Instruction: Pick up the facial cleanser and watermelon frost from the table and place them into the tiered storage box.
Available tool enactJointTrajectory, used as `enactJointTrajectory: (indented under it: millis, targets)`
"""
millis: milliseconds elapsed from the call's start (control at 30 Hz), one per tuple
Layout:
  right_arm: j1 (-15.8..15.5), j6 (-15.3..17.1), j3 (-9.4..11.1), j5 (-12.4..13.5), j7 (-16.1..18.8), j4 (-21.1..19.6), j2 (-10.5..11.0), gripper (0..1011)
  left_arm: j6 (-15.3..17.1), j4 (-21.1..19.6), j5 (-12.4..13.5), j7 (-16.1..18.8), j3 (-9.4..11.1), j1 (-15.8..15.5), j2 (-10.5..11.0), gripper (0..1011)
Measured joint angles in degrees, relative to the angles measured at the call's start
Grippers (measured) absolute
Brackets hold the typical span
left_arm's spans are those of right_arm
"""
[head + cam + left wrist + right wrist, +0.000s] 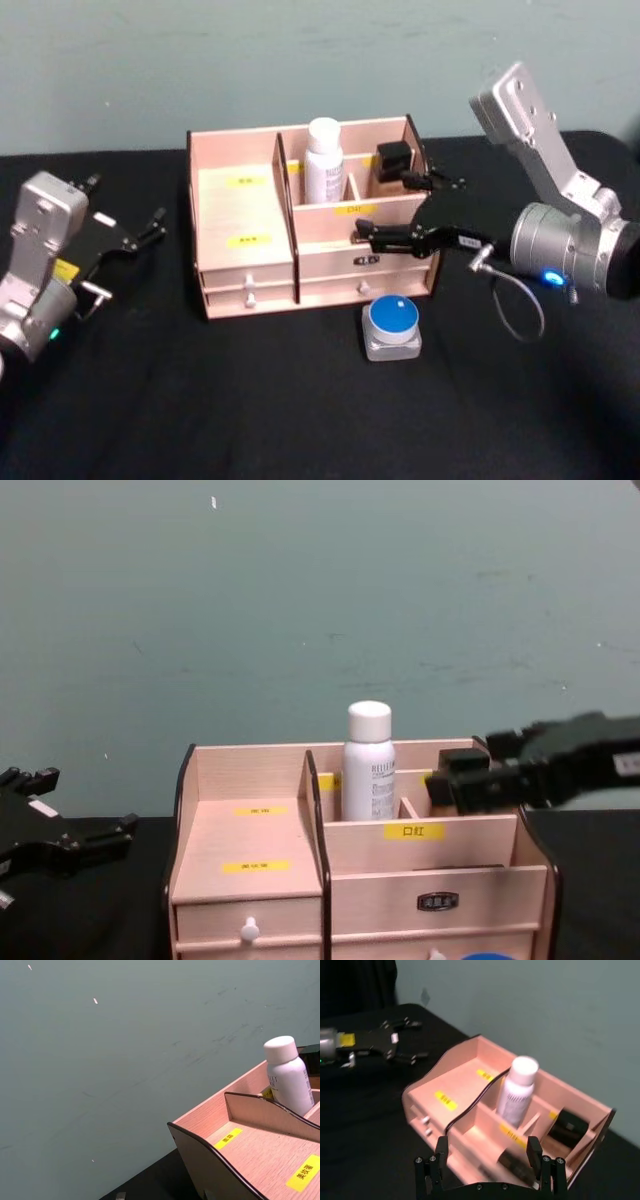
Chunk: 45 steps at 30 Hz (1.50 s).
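Right gripper (380, 206) hangs over the right end of the tiered storage box (230, 210), and I see its fingers spread wide with nothing between them. One finger reaches above the box's back right compartment, the other above the lower front compartment behind the drawers (330, 290).

The facial cleanser (323, 165), a white bottle with a white cap, stands upright in the box's back middle compartment, against the divider. A small black item (392, 157) sits in the box's back right compartment, just beside the nearer finger (I cannot make out what it is).

In front of the box's right-hand drawers, near them but not touching, a blue-topped round piece (392, 325) on a grey base rests on the black table (250, 410).

My left gripper (417, 1040) sits well off to the box's left, low over the table, fingers splayed apart and empty.
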Motion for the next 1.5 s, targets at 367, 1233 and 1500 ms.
enactJointTrajectory:
  millis: [367,1233,1500]
  targets:
    - [-9.25,2.89,1.76,1.62,-3.39,-5.68,3.50,1000,0.00,0.00,0.00,0.00,0.00,0.00,0.00,1010]
    - [-10.59,6.03,-0.75,-4.32,-4.22,-1.11,0.65,1000,0.00,0.00,0.00,0.00,0.00,0.00,0.00,1010]
    - [-10.23,5.77,-0.48,-5.23,-3.27,-0.09,-0.72,1000,0.00,0.00,0.00,0.00,0.00,0.00,0.00,1010]
